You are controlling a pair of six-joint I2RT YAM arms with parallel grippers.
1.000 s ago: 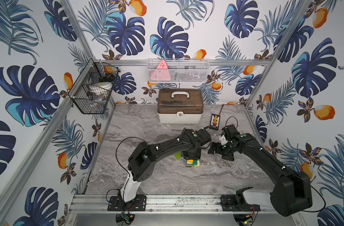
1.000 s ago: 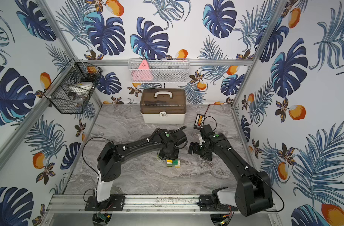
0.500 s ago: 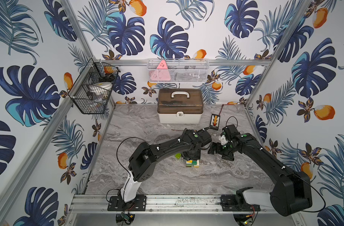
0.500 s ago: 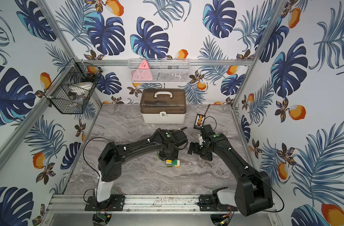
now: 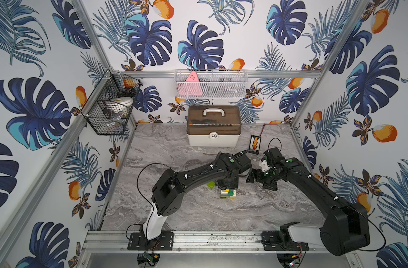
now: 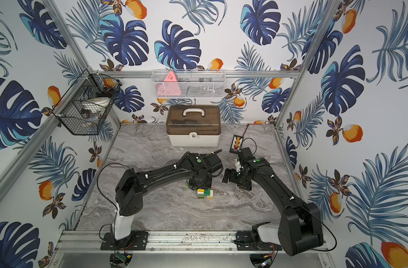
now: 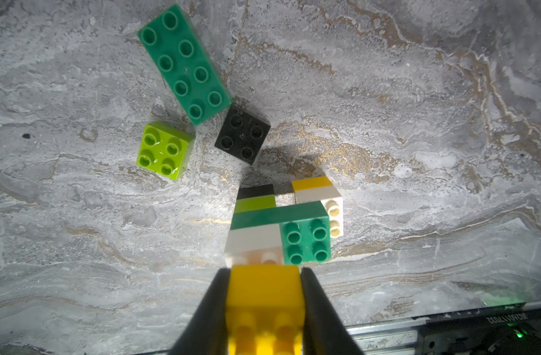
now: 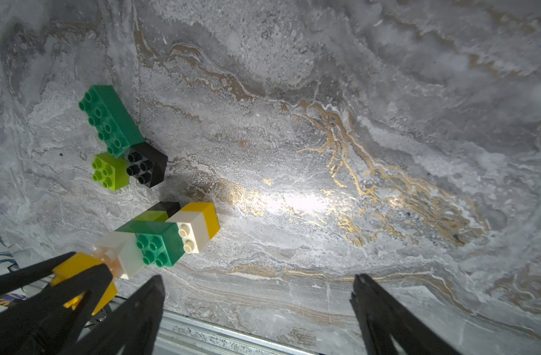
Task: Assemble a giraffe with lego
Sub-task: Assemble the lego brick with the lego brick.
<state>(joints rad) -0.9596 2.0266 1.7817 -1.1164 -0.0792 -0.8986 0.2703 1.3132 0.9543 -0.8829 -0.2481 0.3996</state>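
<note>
a black wire basket (image 5: 110,104) hung on the left wall. on the marbled table (image 5: 175,215) a lime brick (image 7: 164,150), a long green brick (image 7: 184,63) and a black brick (image 7: 242,135) lay loose, close together. in both top views the left arm's wrist (image 5: 230,162) covered the green and black ones. just beside them the half-built giraffe (image 7: 281,221) rested on the table. the left gripper (image 7: 264,272) was clamped on a yellow brick (image 7: 264,292) touching the giraffe's white end. a brown-lidded storage box (image 5: 213,125) stood behind. the right gripper (image 8: 258,276) hung with its jaws wide apart over bare table, holding nothing.
</note>
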